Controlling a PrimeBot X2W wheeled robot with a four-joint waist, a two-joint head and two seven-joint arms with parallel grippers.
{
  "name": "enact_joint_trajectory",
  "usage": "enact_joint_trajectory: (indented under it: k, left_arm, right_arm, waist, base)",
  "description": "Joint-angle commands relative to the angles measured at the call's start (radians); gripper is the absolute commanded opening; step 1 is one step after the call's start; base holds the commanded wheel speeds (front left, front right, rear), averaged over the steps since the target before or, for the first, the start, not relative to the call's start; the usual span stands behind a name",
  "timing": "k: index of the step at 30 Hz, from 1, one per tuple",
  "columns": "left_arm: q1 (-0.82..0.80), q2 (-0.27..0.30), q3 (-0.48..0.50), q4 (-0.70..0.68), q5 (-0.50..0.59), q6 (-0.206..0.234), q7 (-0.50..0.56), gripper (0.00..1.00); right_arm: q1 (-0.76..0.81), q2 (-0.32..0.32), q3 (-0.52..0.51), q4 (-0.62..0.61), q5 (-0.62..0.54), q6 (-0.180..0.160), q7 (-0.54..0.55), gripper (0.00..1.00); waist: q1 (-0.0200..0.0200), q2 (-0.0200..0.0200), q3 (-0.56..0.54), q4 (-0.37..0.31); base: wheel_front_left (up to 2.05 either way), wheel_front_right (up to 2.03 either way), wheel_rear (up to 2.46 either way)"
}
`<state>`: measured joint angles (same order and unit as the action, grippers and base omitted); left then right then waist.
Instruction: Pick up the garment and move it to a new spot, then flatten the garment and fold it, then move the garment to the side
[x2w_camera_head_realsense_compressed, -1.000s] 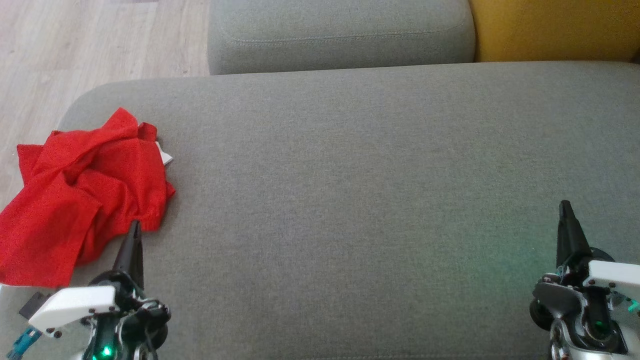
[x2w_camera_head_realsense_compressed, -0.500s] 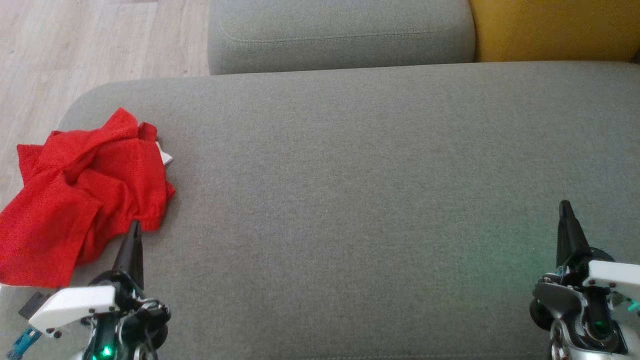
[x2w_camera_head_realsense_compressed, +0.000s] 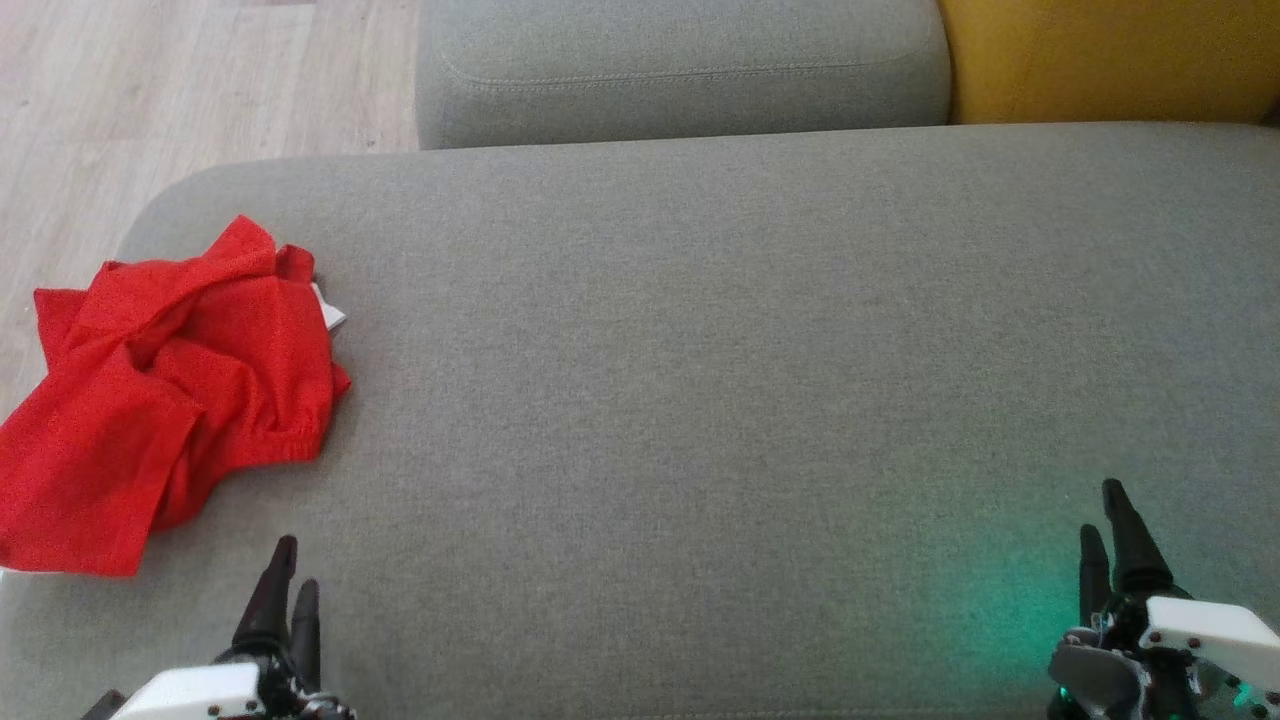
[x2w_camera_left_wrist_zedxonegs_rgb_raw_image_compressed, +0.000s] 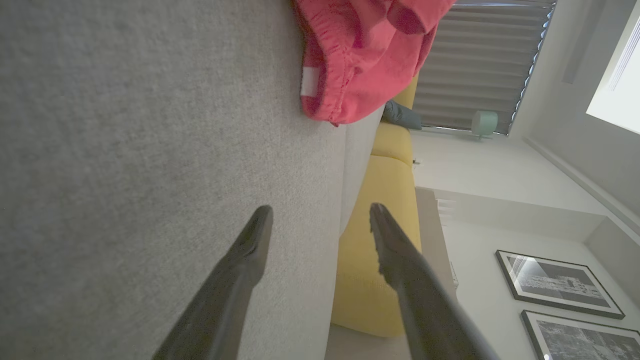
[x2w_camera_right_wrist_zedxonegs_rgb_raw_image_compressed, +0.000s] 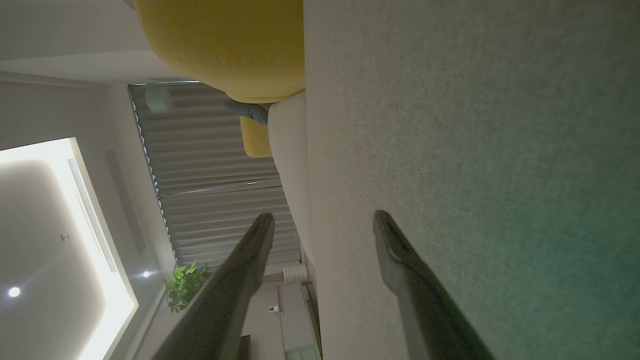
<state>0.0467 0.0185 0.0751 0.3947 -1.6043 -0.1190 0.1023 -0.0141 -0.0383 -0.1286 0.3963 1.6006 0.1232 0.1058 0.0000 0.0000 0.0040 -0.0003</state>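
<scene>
lying crumpled at the left end of the sofa seat (x2w_camera_head_realsense_compressed: 700, 350), red garment (x2w_camera_head_realsense_compressed: 165, 390) not yet lifted — left pincer (x2w_camera_head_realsense_compressed: 295, 568) near it, right pincer (x2w_camera_head_realsense_compressed: 1101, 510) well apart, both spread wide and empty, likely readied for a first grasp.
</scene>
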Motion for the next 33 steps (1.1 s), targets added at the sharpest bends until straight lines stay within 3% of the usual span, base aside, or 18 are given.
enact_joint_trajectory:
  k: [1,12,33]
  left_arm:
    - [-0.051,0.004,-0.002,-0.035,0.012,-0.003,-0.011,1.00]
    - [-0.065,0.006,0.002,-0.040,0.133,-0.002,-0.043,1.00]
    - [-0.096,0.011,-0.036,-0.036,0.447,0.036,-0.104,1.00]
  right_arm:
    - [-0.045,-0.003,0.010,-0.038,-0.008,0.003,-0.009,1.00]
    - [-0.064,-0.011,0.045,-0.040,-0.107,0.004,-0.043,1.00]
    - [-0.109,-0.007,0.086,-0.008,-0.446,0.004,-0.105,1.00]
  waist:
    - [0.0000,0.0000,0.000,0.000]
    - [0.0000,0.0000,0.003,-0.001]
    - [0.0000,0.0000,0.013,0.000]
  base:
    - [0.00,0.00,0.00]
    - [0.00,0.00,0.00]
    - [0.00,0.00,0.00]
